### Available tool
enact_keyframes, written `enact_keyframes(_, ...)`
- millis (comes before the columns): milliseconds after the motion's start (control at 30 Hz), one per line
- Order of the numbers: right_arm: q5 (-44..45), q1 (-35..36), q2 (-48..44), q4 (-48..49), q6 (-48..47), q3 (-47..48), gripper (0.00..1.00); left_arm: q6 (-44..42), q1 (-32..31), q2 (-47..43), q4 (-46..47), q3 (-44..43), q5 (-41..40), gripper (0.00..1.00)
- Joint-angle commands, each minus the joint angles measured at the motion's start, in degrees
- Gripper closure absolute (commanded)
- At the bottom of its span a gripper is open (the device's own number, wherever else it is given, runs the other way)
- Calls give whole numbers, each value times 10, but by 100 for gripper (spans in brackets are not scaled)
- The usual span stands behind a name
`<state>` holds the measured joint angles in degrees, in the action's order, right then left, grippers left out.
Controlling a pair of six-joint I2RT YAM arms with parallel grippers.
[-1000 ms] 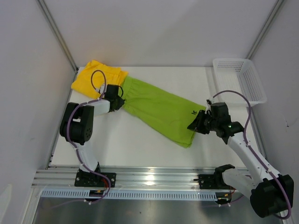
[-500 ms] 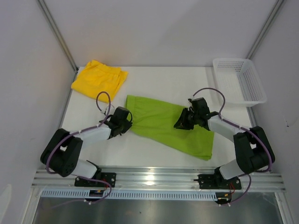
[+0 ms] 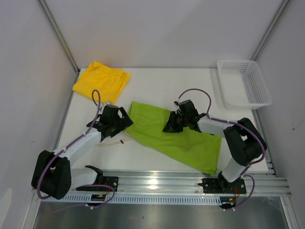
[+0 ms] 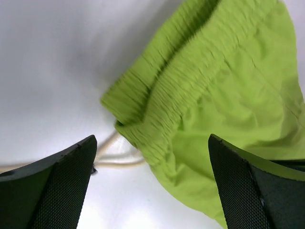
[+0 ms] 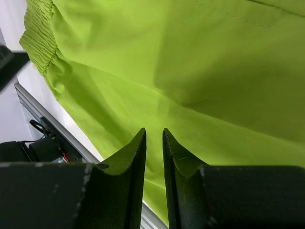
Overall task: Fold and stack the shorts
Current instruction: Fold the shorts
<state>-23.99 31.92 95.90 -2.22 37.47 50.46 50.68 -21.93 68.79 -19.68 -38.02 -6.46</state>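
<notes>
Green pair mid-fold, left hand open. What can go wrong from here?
1. The white drawstring lies loose beside the bunched waistband, under the open left hand; a finger may snag it and drag the lime green shorts.
2. The right hand hovers nearly shut over fabric lying diagonal, so the fold may land skewed.
3. The shorts' near corner is close to the table's front edge and could slide off.

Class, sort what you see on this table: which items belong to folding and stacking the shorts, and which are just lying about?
Part of the job: lime green shorts; yellow shorts.
Just lying about: white mesh basket.
</notes>
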Motion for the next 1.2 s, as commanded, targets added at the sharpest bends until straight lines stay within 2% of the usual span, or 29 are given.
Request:
enact_keyframes(0, 11, 9, 3, 2, -15, 2, 77, -115, 63, -6, 25, -23, 91, 1)
enact_keyframes(267, 11, 0, 30, -49, -57, 20, 78, -129, 139, 63, 116, -7, 167, 1)
enact_keyframes(667, 18, -9, 25, -60, -68, 12, 78, -129, 144, 248, 253, -36, 270, 2)
enact_keyframes(867, 18, -41, 62, -86, -89, 53, 78, -113, 138, 256, 307, 3, 283, 8)
enact_keyframes(1167, 40, -78, 126, -143, -124, 173, 79, -88, 66, 235, 322, 52, 236, 22)
